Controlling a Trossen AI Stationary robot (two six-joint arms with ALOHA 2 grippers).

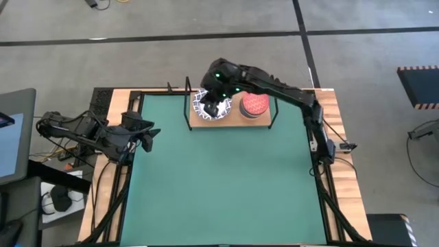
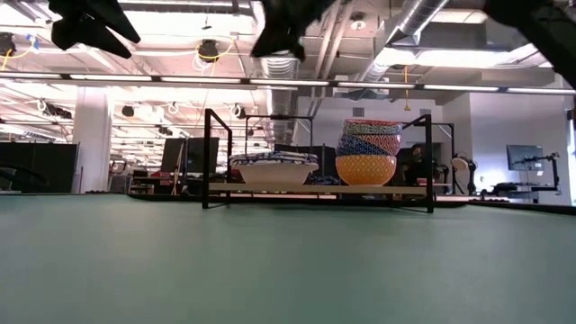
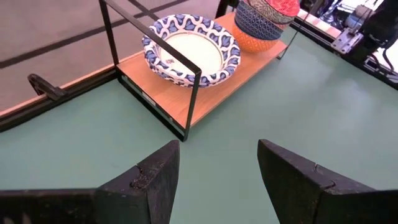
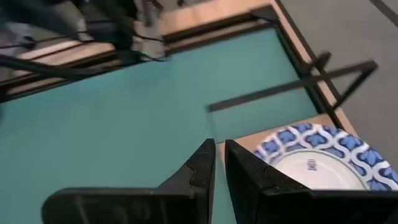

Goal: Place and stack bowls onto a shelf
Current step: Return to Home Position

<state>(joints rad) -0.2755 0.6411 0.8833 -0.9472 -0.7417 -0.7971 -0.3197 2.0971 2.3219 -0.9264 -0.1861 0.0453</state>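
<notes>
A white bowl with a blue-patterned rim (image 3: 191, 53) sits on the left part of the shelf (image 3: 217, 87), a light wooden board in a black wire frame at the far side of the green mat. On the shelf's right part stands a stack of bowls (image 2: 368, 151), orange at the bottom and red on top (image 1: 254, 104). My right gripper (image 4: 221, 168) hangs high over the white bowl (image 1: 206, 103), shut, with nothing between its fingers. Above the mat's left edge, far from the shelf, my left gripper (image 3: 217, 180) stands open and holds nothing.
The green mat (image 1: 226, 185) covers most of the table inside a black rail, with wooden margins at the sides. The shelf's upright wire ends (image 3: 193, 99) rise at each side of the board. Cables and gear (image 1: 62, 199) lie off the table's left.
</notes>
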